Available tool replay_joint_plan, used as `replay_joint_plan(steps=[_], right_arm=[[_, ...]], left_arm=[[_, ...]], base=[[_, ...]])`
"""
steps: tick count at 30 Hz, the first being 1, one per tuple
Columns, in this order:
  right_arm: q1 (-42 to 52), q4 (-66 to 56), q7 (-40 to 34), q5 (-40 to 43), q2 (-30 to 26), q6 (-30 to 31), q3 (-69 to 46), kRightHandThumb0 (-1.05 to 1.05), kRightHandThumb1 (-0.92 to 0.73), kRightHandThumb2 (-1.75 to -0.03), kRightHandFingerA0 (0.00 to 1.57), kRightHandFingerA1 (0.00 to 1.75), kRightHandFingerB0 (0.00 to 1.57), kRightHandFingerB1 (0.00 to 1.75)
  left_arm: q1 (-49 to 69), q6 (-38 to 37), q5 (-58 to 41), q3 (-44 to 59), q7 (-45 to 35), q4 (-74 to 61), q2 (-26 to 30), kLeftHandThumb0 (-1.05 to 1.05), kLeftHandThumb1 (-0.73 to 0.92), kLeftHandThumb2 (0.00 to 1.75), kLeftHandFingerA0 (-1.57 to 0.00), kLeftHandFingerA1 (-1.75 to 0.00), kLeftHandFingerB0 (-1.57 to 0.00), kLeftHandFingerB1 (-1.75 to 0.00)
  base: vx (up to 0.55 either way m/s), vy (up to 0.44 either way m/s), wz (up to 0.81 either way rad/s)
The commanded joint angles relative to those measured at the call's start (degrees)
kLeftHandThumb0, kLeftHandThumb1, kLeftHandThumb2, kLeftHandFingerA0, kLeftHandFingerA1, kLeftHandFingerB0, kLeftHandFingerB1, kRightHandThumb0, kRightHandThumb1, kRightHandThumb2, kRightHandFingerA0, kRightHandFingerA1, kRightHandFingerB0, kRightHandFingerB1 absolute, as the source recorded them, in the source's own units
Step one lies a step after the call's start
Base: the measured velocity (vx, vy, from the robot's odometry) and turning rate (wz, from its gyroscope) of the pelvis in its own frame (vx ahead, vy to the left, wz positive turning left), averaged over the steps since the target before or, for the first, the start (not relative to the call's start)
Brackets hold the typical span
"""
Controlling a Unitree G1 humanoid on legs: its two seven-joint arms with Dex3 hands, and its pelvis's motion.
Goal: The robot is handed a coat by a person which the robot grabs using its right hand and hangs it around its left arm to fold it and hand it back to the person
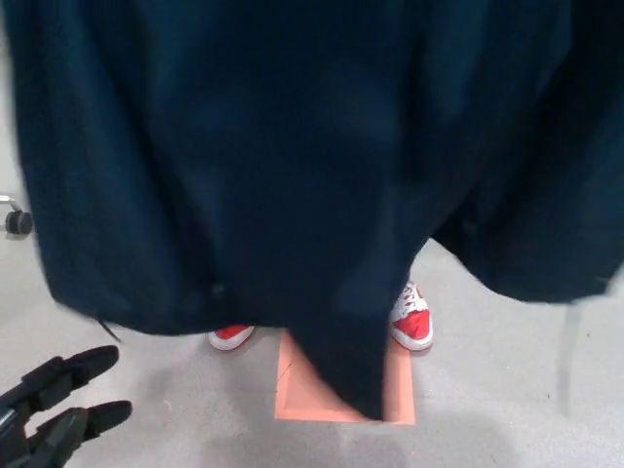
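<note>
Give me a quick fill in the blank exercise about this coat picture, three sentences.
1. The dark coat hangs in front of a person's ____ and white shoes.
2. The floor patch between the shoes is ____.
3. The robot's left hand, at bottom left, is ____, holding nothing.
Missing words: red; orange; open.

I am standing in what is looking like a lab: grey floor (pixel 185 414), orange marking (pixel 300 395), caster wheel (pixel 18 222).
</note>
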Motion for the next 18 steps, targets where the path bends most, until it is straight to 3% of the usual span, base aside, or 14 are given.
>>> replay_joint_plan(steps=[1, 2, 3, 4, 5, 6, 7, 9, 10, 11, 12, 13, 15, 18], right_arm=[[-3.1, 0.4, -3.0, -1.4, 0.7, -1.2, -1.9, -0.35, -0.86, -0.65, 1.02, 0.83, 0.88, 0.63], [-3.2, 0.6, -2.7, -1.6, 0.9, -1.1, -2.1, -0.35, -0.86, -0.64, 1.01, 0.88, 0.89, 0.66], [-3.3, 0.7, -2.5, -1.6, 1.0, -1.0, -2.4, -0.35, -0.86, -0.64, 1.01, 0.88, 0.89, 0.66], [-3.3, 0.8, -2.3, -1.7, 1.1, -0.8, -2.6, -0.34, -0.86, -0.65, 1.00, 0.99, 0.88, 0.70], [-3.3, 0.8, -2.3, -1.8, 1.2, -0.7, -2.9, -0.33, -0.85, -0.66, 0.95, 1.22, 0.81, 0.86], [-3.3, 0.8, -2.3, -1.9, 1.4, -0.6, -3.0, -0.33, -0.85, -0.66, 0.95, 1.22, 0.81, 0.86], [-3.1, 0.8, -2.3, -2.0, 1.6, -0.6, -3.3, -0.33, -0.84, -0.64, 1.06, 0.94, 0.88, 0.80], [-3.0, 0.9, -2.2, -2.7, 2.4, 0.0, -3.0, -0.36, -0.83, -0.65, 1.10, 0.84, 0.92, 0.76], [-3.1, 0.9, -1.6, -3.0, 3.1, 0.5, -2.9, -0.35, -0.85, -0.65, 1.01, 1.15, 0.82, 0.97], [-3.2, 0.9, -1.4, -3.1, 3.4, 0.7, -2.9, -0.35, -0.85, -0.65, 1.01, 1.15, 0.82, 0.97], [-3.1, 0.9, -1.0, -2.6, 3.9, 0.4, -3.4, -0.33, -0.82, -0.66, 0.98, 1.33, 0.79, 1.04], [-3.1, 0.8, -0.2, -1.7, 4.8, -0.4, -4.3, -0.32, -0.78, -0.63, 1.04, 1.18, 0.85, 0.95], [-3.3, 0.7, 0.9, -0.8, 5.9, -0.4, -5.5, -0.36, -0.82, -0.66, 1.12, 0.69, 1.01, 0.72], [-3.2, 0.3, 2.6, 0.4, 9.0, -0.9, -7.5, -0.37, -0.82, -0.65, 1.17, 0.79, 1.06, 0.76]], left_arm=[[1.5, 4.7, -3.7, -0.6, -4.3, -1.5, 1.7, -0.68, 0.89, 0.66, -0.32, -0.39, -0.16, -0.32], [1.6, 5.6, -4.3, -0.8, -5.1, -1.9, 2.1, -0.74, 0.74, 0.94, -0.25, -0.47, -0.17, -0.43], [1.4, 5.9, -4.4, -1.0, -5.7, -2.2, 2.4, -0.74, 0.74, 0.94, -0.25, -0.47, -0.17, -0.43], [1.4, 6.0, -4.7, -1.1, -6.5, -2.3, 2.6, -0.74, 0.74, 0.94, -0.25, -0.48, -0.17, -0.43], [1.4, 6.3, -5.0, -1.3, -7.2, -2.6, 2.9, -0.74, 0.75, 0.94, -0.23, -0.47, -0.17, -0.43], [1.5, 6.7, -5.2, -1.5, -7.8, -2.9, 3.0, -0.74, 0.75, 0.94, -0.23, -0.47, -0.17, -0.43], [1.6, 7.2, -5.6, -1.7, -8.5, -3.2, 3.3, -0.70, 0.91, 0.67, -0.29, -0.39, -0.18, -0.32], [1.6, 7.9, -6.3, -2.6, -11.1, -3.7, 4.2, -0.71, 0.91, 0.67, -0.26, -0.37, -0.16, -0.31], [1.6, 7.2, -6.5, -3.6, -13.2, -4.1, 4.6, -0.72, 0.92, 0.69, -0.24, -0.37, -0.16, -0.32], [1.6, 6.9, -6.6, -4.0, -14.0, -4.2, 4.8, -0.72, 0.92, 0.69, -0.24, -0.37, -0.16, -0.32], [1.2, 7.2, -7.0, -4.6, -15.0, -4.2, 4.8, -0.72, 0.92, 0.67, -0.22, -0.36, -0.14, -0.31], [0.6, 8.1, -7.3, -5.6, -16.0, -4.8, 4.9, -0.36, 0.55, 1.11, 0.00, -0.47, 0.00, -0.48], [0.0, 9.5, -7.7, -6.9, -15.9, -6.5, 4.8, -0.36, 0.56, 1.12, 0.00, -0.48, 0.00, -0.48], [-1.6, 9.8, -6.9, -9.7, -15.4, -8.3, 3.6, -0.37, 0.55, 1.11, 0.00, -0.48, 0.00, -0.48]], base=[[0.00, 0.000, 0.00], [0.00, 0.000, 0.00], [0.00, 0.000, 0.00], [0.00, 0.000, 0.00], [0.00, 0.000, 0.00], [0.00, 0.000, 0.00], [0.00, 0.000, 0.00], [0.00, 0.000, 0.00], [0.00, 0.000, 0.00], [0.00, 0.000, 0.00], [0.00, 0.000, 0.00], [0.00, 0.000, 0.00], [0.00, 0.000, 0.00], [0.00, 0.000, 0.00]])
